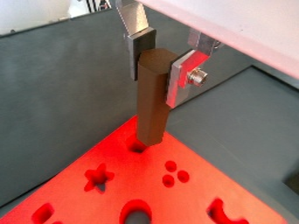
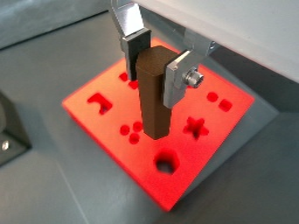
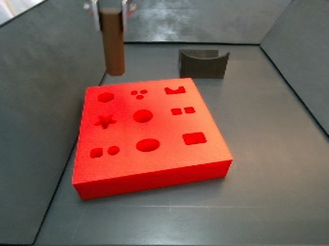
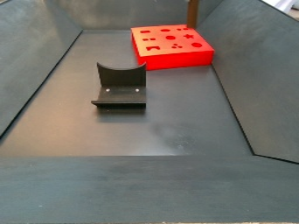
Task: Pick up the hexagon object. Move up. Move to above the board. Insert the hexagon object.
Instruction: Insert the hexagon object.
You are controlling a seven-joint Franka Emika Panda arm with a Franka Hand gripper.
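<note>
Grey floor carries the board (image 3: pixel 193 159) and fixture (image 4: pixel 118 87) well apart; gripper (image 2: pixel 156 59) jaws clamp the hexagon object (image 2: pixel 155 105) above the board.

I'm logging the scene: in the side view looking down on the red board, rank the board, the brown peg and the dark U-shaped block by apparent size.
1. Board, by far.
2. Peg, held upright in the gripper.
3. U-shaped block, though it sits farther back, so that's unsure.

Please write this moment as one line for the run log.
phase: above board | pincer: shut on tall reddish-brown hexagon peg | peg: upright, above corner of bright red slab board with shaped holes | insertion: not yet done
</note>
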